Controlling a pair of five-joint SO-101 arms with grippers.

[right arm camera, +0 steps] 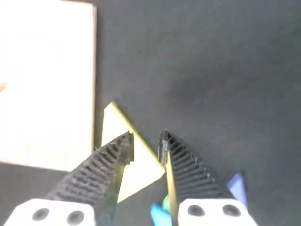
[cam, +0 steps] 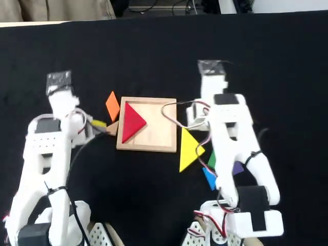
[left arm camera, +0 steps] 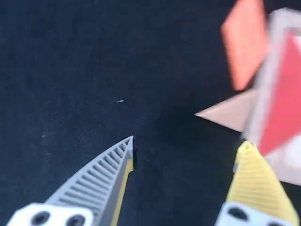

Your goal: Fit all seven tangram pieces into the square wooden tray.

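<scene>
Tray [cam: 160,132] holds red triangle [cam: 132,122]; left gripper [left arm camera: 188,142] spread, right gripper [right arm camera: 146,136] slightly parted.

The black cloth-covered surface [cam: 154,51] carries a square wooden tray [cam: 159,138] near its middle. An orange parallelogram [cam: 113,105] and a tan triangle [cam: 113,128] lie just beside the tray toward the left edge. A yellow triangle [cam: 188,149] lies toward the right edge, with a green piece [cam: 212,160], a blue piece [cam: 209,178] and a purple piece [cam: 237,167] nearer the front edge.

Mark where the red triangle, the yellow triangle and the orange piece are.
red triangle [cam: 132,122], high view, middle of its top face.
yellow triangle [cam: 187,147], high view, middle of its top face.
orange piece [cam: 113,105], high view, centre of its top face.
</scene>
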